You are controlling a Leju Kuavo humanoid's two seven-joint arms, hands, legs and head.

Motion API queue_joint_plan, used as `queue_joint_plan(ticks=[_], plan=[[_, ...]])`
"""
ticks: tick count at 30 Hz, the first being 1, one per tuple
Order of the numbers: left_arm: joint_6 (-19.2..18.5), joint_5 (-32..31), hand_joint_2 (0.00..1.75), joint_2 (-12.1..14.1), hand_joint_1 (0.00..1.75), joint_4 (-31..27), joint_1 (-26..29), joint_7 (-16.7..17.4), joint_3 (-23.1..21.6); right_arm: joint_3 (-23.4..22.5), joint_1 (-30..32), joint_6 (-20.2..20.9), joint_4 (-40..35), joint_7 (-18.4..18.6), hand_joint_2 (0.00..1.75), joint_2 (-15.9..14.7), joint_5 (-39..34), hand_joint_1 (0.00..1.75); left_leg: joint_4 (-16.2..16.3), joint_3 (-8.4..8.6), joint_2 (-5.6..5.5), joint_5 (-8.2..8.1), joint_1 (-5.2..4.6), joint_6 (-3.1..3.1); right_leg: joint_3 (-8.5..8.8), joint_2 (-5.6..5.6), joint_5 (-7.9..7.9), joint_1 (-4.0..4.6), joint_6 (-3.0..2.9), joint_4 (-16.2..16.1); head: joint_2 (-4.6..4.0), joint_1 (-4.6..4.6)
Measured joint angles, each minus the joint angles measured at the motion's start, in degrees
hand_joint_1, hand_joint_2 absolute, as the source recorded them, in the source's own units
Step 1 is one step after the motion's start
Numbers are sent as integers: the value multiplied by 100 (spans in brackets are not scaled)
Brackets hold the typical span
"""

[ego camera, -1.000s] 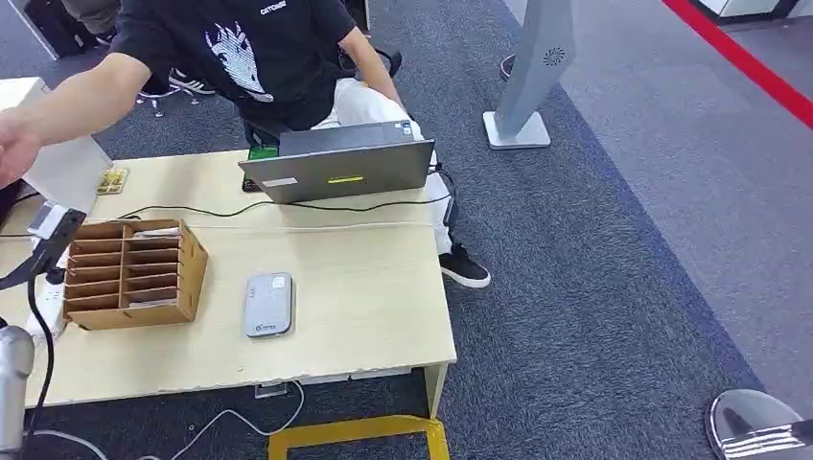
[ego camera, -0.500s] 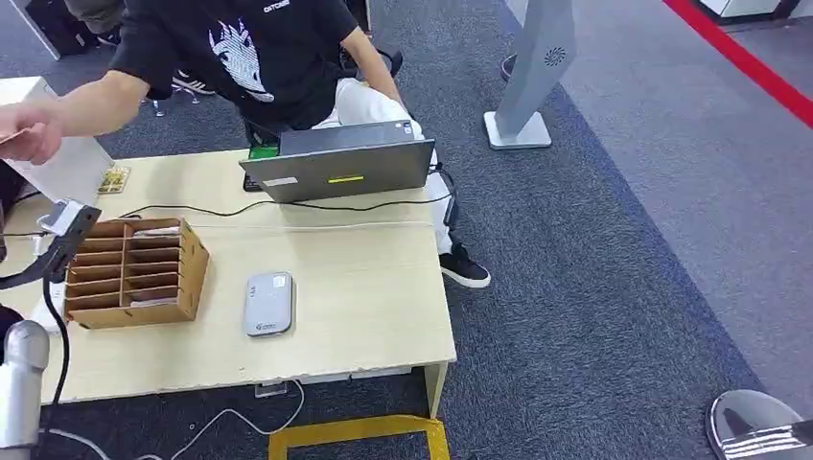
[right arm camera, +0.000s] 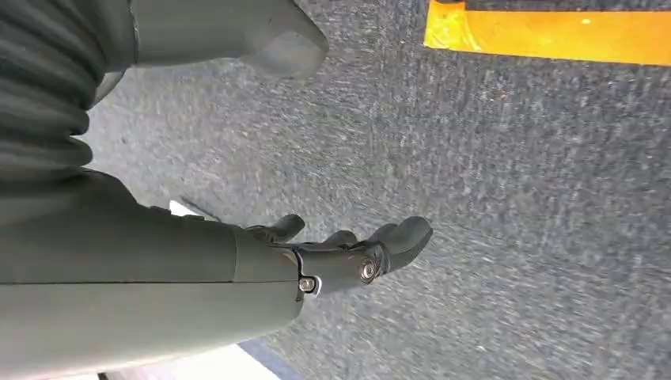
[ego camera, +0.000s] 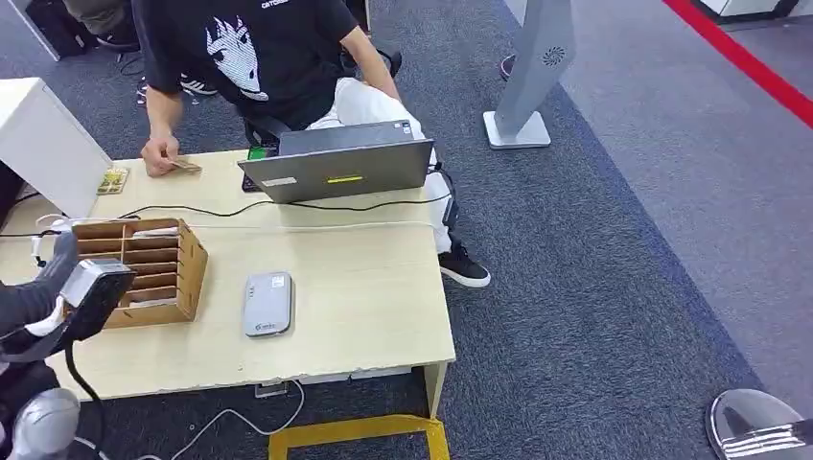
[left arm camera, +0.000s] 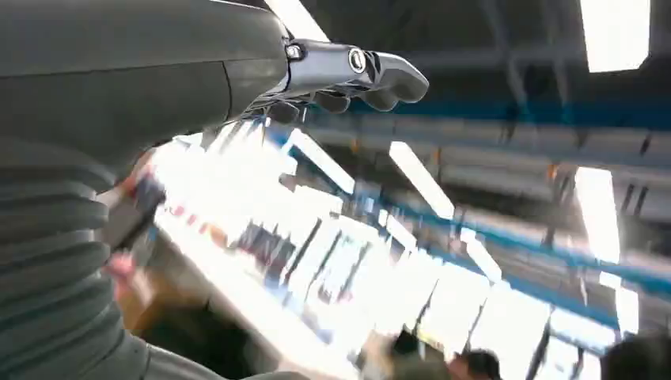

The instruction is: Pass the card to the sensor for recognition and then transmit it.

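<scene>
While the person's hand (ego camera: pixel 161 153) is now resting on the far edge of the table (ego camera: pixel 364 316), pressing a small card (ego camera: pixel 186 166) flat beside the laptop (ego camera: pixel 337 168), the left hand (ego camera: pixel 43 292) is dropping back toward the robot's near-left corner, having been raised higher by the wooden sorter (ego camera: pixel 139 271) half a second ago. Its fingers are looking loosely apart in the left wrist view, gripping nothing that shows there. Hanging over the carpet, the right hand (right arm camera: pixel 348 253) is showing its fingers slack and spread, carrying nothing. With the card handed off and the grey sensor (ego camera: pixel 267 304) lying untouched nearby, the passing step is judged to be finishing.
</scene>
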Motion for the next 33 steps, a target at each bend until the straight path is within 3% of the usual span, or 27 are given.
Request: queue_joint_plan(ticks=[3, 9, 12, 16, 18, 25, 27, 30, 33], plan=[[-518, 713, 175, 59, 0, -502, 154, -165, -13, -48, 34, -48, 0, 9, 175, 0, 2, 0, 0, -1, -3, 3, 2, 0, 3, -5, 1, 5, 0, 1, 0, -4], [-679, 1012, 175, 87, 0, -1162, 786, -250, -74, -160, 53, -50, -4, -4, 175, 42, -24, 0, 0, 2, 0, 2, -2, 0, 4, -3, 3, 4, -2, 1, 0, -2], [-1165, 1128, 175, 182, 0, -1219, 1176, -26, -72, -225, 52, -50, -18, 5, 175, 59, -48, 0, 0, -1, -2, 1, -1, -1, 5, -4, 1, 3, 0, 1, 0, -2], [-2064, 1108, 175, 563, 0, -1210, 1519, 270, 54, -297, 62, -16, -31, 38, 175, 72, -11, 0, -1, -2, -2, 1, 3, -1, 1, -5, 0, 5, -1, 1, 0, -2], [-2230, 845, 175, 793, 0, -1175, 1597, 449, 150, -317, 62, 37, -31, 40, 175, 72, 9, 0, -1, -2, -2, 1, 6, -2, 1, -5, 0, 7, -1, 2, 0, -2], [-2240, 812, 175, 807, 0, -1170, 1601, 466, 162, -319, 62, 39, -31, 40, 175, 72, 11, 0, -1, -2, -2, 1, 6, -2, 1, -5, 0, 7, -2, 2, 0, -4], [-2312, 478, 175, 975, 0, -1100, 1609, 627, 302, -330, 66, 55, -31, 44, 175, 72, 37, 0, -2, -2, -3, 3, 7, -2, 1, -6, 0, 8, -2, 3, 0, -2], [-2248, -125, 175, 1163, 0, -523, 1385, 767, 584, -359, 60, 70, -33, 7, 175, 72, 105, 0, -1, -1, -5, 6, 2, -3, 4, -8, 2, 8, -3, 3, 0, -2], [-2272, -125, 175, 1182, 0, -195, 1215, 764, 612, -367, 55, 127, -33, -6, 175, 72, 151, 0, -1, -1, -6, 6, 2, -3, 4, -9, 3, 7, -3, 3, 0, -2]])
